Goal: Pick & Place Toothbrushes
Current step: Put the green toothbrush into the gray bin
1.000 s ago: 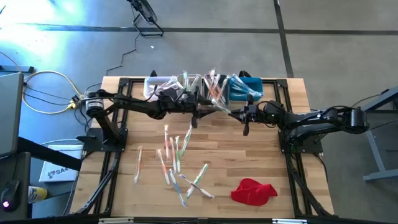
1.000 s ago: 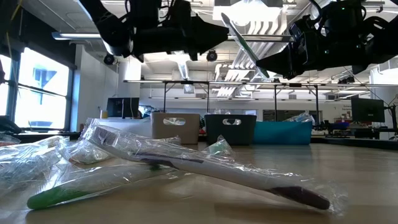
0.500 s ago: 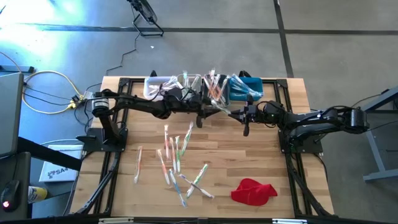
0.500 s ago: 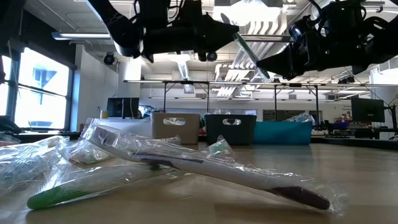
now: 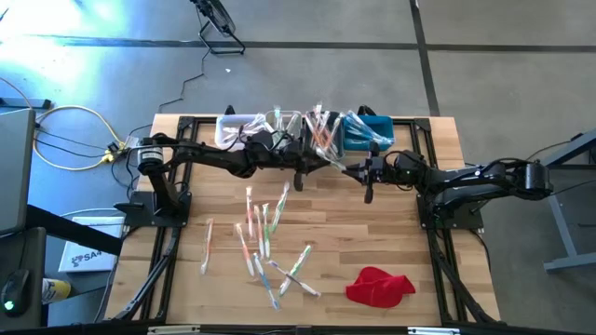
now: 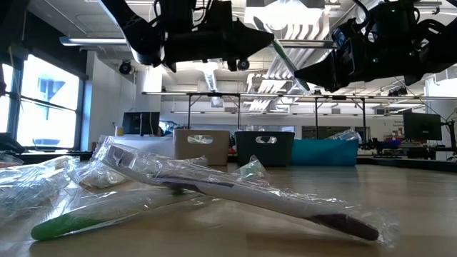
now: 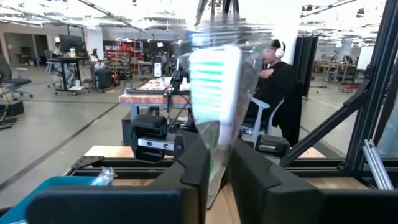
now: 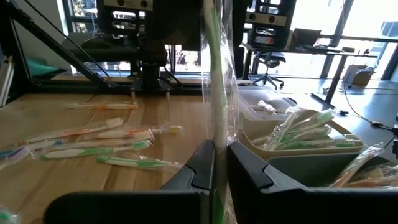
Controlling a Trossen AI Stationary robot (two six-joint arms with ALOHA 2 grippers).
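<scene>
green-handled toothbrush (image 8: pixel 214 93) in a clear wrapper, pinched between the closed fingers of the right gripper (image 8: pixel 221 163) and held above the table's far half. in the high view the right gripper (image 5: pixel 366 175) sits just in front of the row of bins (image 5: pixel 307 130) at the table's far edge. the left gripper (image 5: pixel 300 169) is just beside it toward the left, over the same strip of wooden table (image 5: pixel 391 242). in the left wrist view the left gripper (image 7: pixel 216 163) has its fingers drawn close on a wrapped toothbrush with green-striped bristles (image 7: pixel 214 81), which stands up between them. in the low view both arms hang above, with a green toothbrush slanting between them. loose toothbrushes (image 5: pixel 265 237) lie scattered on the middle of the table, nearer than both grippers; pink, orange, green and blue handles show among them. more wrapped brushes stand bundled in the bins. in the right wrist view a beige bin (image 8: pixel 292 134) near that gripper holds green-handled brushes. a red cloth (image 5: pixel 380 286) lies at the table's near right, well apart from the scatter. a seated person (image 7: pixel 280 81) shows in the room beyond the table in the left wrist view.
</scene>
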